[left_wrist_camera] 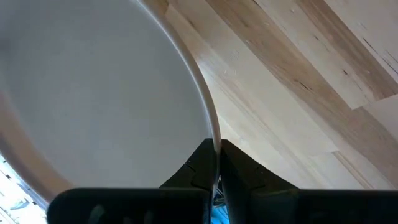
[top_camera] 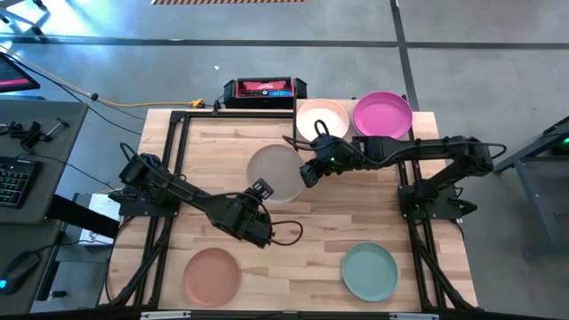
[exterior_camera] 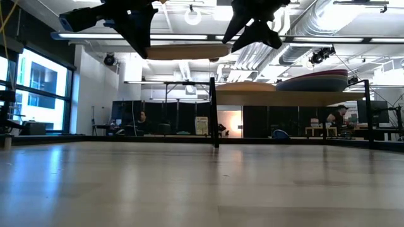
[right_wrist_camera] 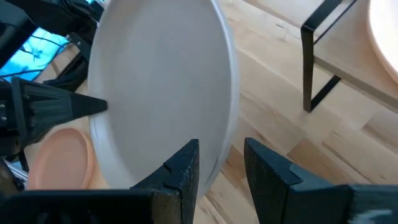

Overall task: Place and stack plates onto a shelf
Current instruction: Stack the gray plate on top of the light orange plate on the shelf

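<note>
Grey-beige and held up off the wood, one plate [top_camera: 276, 172] sits near the centre of the high view, between the two arms. The left gripper [top_camera: 259, 189], reaching in from the left of that frame, is clamped on the plate's lower rim; in its own wrist view the two dark fingers [left_wrist_camera: 202, 167] pinch the thin edge with the rim running up between them. The right gripper [top_camera: 310, 172], coming from the right, stands at the plate's right edge with its fingers [right_wrist_camera: 182, 169] parted on either side of the rim, not visibly pressing it.

Five plates show in the high view. Besides the held one, a cream plate [top_camera: 322, 118] and a magenta plate [top_camera: 383, 115] lie side by side on the shelf [top_camera: 428, 124] at the upper right of the table, touching or nearly so. A peach plate [top_camera: 212, 274] rests on the tabletop [top_camera: 302, 240] at the lower left, and a teal green plate [top_camera: 370, 271] at the lower right, well apart from each other.

In the low view the held plate shows edge-on at the top of the frame, clear of the tabletop.
</note>
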Tool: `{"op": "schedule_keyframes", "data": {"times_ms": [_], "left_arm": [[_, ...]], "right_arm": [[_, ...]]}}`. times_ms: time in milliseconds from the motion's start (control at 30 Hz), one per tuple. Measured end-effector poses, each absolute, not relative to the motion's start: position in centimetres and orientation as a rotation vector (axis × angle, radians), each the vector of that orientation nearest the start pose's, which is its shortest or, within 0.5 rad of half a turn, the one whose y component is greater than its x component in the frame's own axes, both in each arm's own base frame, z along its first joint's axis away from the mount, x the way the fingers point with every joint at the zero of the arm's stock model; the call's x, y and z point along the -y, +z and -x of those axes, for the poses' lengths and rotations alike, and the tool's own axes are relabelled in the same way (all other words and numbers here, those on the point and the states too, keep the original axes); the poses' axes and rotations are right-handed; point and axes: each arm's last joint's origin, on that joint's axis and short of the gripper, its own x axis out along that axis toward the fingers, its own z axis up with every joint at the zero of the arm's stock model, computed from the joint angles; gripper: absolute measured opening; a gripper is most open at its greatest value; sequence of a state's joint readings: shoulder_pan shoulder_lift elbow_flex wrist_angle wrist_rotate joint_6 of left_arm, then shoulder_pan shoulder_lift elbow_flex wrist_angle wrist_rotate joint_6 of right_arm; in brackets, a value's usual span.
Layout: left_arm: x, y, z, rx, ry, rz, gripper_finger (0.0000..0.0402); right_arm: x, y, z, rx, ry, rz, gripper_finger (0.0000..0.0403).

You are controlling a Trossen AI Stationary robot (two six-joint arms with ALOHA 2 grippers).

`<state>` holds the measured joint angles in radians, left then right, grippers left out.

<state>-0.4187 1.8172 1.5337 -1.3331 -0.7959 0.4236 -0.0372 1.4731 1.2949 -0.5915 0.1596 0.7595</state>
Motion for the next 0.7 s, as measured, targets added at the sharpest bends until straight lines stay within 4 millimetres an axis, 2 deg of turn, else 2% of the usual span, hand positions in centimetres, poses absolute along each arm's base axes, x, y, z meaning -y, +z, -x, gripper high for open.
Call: {"op": "schedule_keyframes", "data": {"times_ms": [400,533,700], "left_arm": [[11.62,26.07,-31.21,-1.422,0.006,-1.277,0.0007],[11.62,26.07,-31.21,-1.422,0.005,-1.277,0.0007],[11.62,26.07,-31.21,-1.422,0.006,-1.277,0.0007]], "right_arm": [[1.65,30.89,-32.08,-0.660,-0.479,-0.698,0.0104],[1.66,30.85,-32.07,-0.662,-0.483,-0.704,0.0078],[1.74,30.87,-32.10,-0.653,-0.494,-0.715,0.0024]]}}
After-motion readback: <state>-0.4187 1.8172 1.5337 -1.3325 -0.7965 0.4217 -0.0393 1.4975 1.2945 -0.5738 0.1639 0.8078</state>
